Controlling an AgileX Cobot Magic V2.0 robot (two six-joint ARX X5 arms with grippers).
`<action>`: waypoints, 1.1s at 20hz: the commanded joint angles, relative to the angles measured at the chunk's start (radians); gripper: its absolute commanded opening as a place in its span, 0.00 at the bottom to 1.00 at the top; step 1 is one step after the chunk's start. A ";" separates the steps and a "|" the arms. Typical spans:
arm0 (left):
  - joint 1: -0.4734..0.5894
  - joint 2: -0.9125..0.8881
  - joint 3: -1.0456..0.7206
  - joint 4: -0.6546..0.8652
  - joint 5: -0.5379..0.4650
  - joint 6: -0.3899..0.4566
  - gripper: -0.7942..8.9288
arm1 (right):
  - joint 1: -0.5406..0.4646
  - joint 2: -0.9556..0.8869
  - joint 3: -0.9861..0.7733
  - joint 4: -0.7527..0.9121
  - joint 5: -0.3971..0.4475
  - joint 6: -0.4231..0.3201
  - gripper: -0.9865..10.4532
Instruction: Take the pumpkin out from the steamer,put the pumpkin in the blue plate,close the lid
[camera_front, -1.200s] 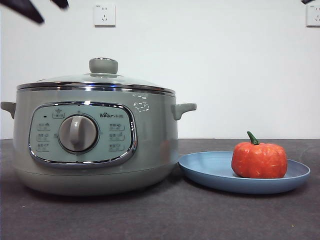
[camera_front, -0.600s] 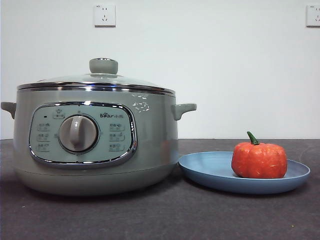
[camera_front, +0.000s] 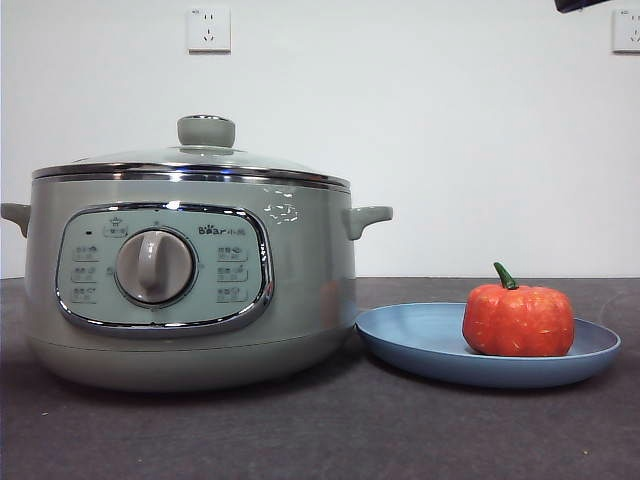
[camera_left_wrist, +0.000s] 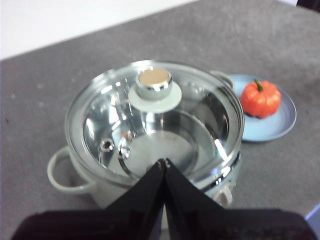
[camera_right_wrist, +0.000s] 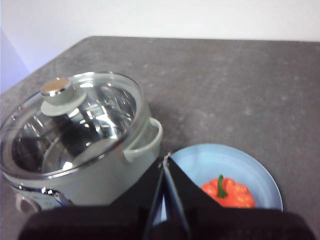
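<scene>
A bare test bench, lab-like: plain white wall (camera_front: 450, 150), two sockets (camera_front: 208, 29), grey table (camera_front: 330, 430)

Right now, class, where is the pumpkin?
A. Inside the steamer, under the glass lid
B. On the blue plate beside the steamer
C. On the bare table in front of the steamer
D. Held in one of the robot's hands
B: the pumpkin sits on the blue plate beside the steamer, whose lid is on.
</scene>
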 joint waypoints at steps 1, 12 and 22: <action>0.000 -0.003 -0.008 -0.008 -0.001 -0.011 0.08 | -0.004 -0.002 -0.008 -0.031 0.003 0.012 0.07; 0.014 -0.038 -0.008 -0.040 -0.029 -0.003 0.08 | -0.003 -0.004 -0.008 -0.136 0.003 0.012 0.07; 0.394 -0.414 -0.510 0.461 -0.021 -0.012 0.08 | -0.003 -0.004 -0.008 -0.150 0.003 0.012 0.07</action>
